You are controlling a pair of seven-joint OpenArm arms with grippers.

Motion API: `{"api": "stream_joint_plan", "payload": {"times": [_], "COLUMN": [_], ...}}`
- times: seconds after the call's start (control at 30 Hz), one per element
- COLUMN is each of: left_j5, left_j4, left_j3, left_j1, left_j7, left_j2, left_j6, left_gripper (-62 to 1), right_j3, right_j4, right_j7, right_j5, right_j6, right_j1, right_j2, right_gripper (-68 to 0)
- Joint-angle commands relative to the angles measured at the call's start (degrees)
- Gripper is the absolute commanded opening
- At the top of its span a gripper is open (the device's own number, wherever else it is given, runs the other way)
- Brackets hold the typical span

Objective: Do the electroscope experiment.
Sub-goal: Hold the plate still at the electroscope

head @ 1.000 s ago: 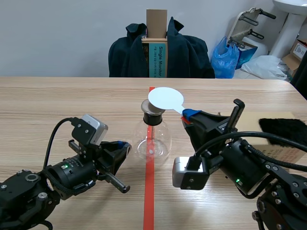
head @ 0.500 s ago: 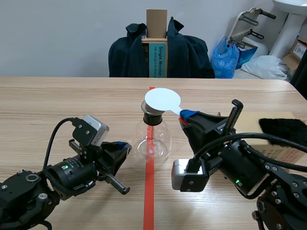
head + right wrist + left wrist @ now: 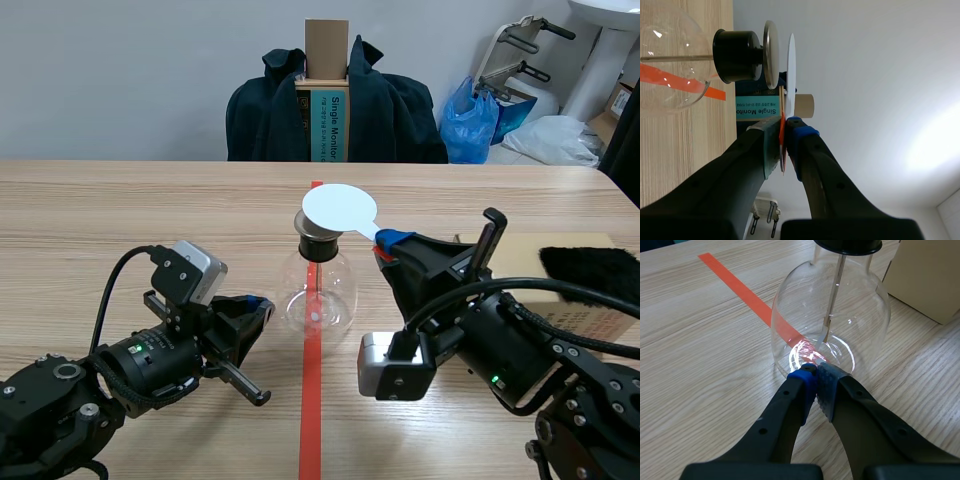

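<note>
The electroscope [image 3: 318, 290] is a round glass flask standing on the red tape line, with a black stopper [image 3: 735, 56] and a metal top plate [image 3: 771, 55]. A white disc on a thin stick [image 3: 339, 208] hovers just over that plate, and the right wrist view shows a narrow gap between the white disc [image 3: 791, 65] and the plate. My right gripper [image 3: 392, 240] is shut on the stick [image 3: 783, 125]. My left gripper [image 3: 262, 303] rests low beside the flask's left side, shut on nothing, its tips [image 3: 815, 371] right at the glass [image 3: 830, 325].
A cardboard box [image 3: 560, 285] with a black furry cloth [image 3: 590, 268] on it lies at the right, behind my right arm. Its corner [image 3: 930, 280] shows past the flask. A chair draped with a dark jacket [image 3: 335, 110] stands beyond the table's far edge.
My right gripper has shifted the white disc slightly left, so it now sits more squarely over the electroscope's top. The left arm has not moved.
</note>
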Motion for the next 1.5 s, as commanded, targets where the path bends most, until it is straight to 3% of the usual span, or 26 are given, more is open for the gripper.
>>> {"api": "stream_joint_plan", "payload": {"times": [0.0, 1.2, 1.47], "left_j5": [-0.3, -0.3, -0.3], "left_j4": [1.4, 1.4, 1.4], "left_j3": [-0.5, -0.5, -0.5], "left_j1": [0.0, 0.0, 0.0], "left_j7": [-1.1, -1.1, -1.1], "left_j2": [0.2, 0.2, 0.2], "left_j6": [0.1, 0.5, 0.5], "left_gripper": [-59.3, -59.3, -59.3], "right_j3": [0.1, 0.1, 0.1], "right_j4": [0.9, 0.9, 0.9], "right_j7": [-0.2, -0.2, -9.7], "right_j5": [0.4, 0.4, 0.4], "right_j6": [-0.6, -0.6, -0.7], "right_j1": [0.9, 0.9, 0.9], "right_j2": [0.6, 0.6, 0.6], "right_gripper": [-66.7, -66.7, -66.7]}}
